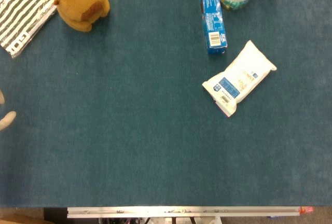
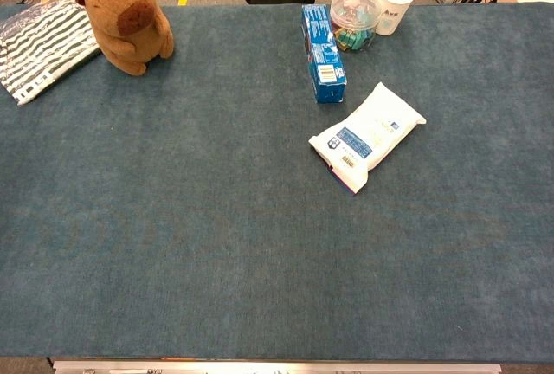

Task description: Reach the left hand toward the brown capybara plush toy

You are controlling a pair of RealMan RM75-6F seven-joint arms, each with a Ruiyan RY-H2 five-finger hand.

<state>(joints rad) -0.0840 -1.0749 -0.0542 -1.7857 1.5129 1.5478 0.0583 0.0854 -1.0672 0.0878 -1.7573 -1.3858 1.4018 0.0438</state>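
The brown capybara plush toy (image 1: 79, 2) (image 2: 124, 16) sits upright at the far left of the blue table mat. Only pale fingertips of my left hand (image 1: 6, 114) show at the left edge of the head view, well nearer than the toy and to its left. How the hand is held cannot be made out. The chest view shows no hand of mine. My right hand is out of sight in both views.
A striped foil bag (image 1: 23, 11) (image 2: 45, 41) lies left of the toy. A blue box (image 1: 212, 14) (image 2: 323, 52), a white pouch (image 1: 238, 78) (image 2: 366, 136), a clear tub of clips (image 2: 353, 19) and a white cup (image 2: 395, 5) sit at the right back.
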